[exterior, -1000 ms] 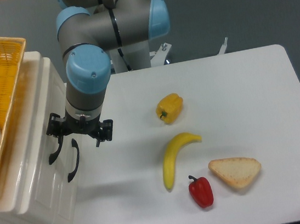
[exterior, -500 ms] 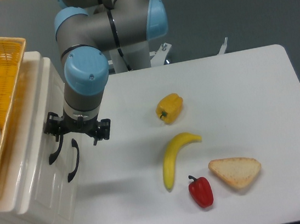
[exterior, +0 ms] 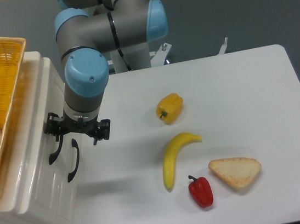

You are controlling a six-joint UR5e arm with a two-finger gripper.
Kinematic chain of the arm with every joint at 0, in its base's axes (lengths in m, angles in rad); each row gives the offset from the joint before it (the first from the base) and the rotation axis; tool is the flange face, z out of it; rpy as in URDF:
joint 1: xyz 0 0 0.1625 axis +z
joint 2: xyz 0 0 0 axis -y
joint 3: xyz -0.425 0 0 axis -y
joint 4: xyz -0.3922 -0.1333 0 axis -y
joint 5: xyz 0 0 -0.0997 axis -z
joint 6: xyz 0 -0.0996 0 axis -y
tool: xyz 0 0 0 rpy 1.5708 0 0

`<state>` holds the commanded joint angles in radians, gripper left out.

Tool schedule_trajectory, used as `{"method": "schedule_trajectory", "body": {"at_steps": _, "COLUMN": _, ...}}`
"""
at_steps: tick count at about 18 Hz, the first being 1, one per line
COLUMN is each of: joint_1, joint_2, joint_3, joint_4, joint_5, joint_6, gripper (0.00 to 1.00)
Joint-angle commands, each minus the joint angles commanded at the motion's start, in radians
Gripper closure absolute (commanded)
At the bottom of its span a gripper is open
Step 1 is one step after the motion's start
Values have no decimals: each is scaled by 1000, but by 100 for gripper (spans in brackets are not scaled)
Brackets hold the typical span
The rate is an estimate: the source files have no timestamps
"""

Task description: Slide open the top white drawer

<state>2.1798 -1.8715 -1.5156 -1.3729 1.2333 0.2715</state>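
the end effector [exterior: 76,134] hangs open beside the top drawer [exterior: 30,144], its fingers near the handle [exterior: 55,151].

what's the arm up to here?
The UR5e's two-finger gripper hangs at the front of the white plastic cabinet, right above the two curved black handles, by the top white drawer's handle. Both drawers look shut. The fingers are open and have not closed on the handle. Banana, peppers and bread lie untouched on the table.
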Motion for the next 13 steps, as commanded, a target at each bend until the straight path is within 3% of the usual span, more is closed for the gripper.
{"method": "schedule_trajectory", "body": {"at_steps": 13, "joint_1": -3, "joint_2": 8, "joint_3": 5, "joint_4": 9, "joint_5": 29, "joint_6": 21, "gripper": 0}}
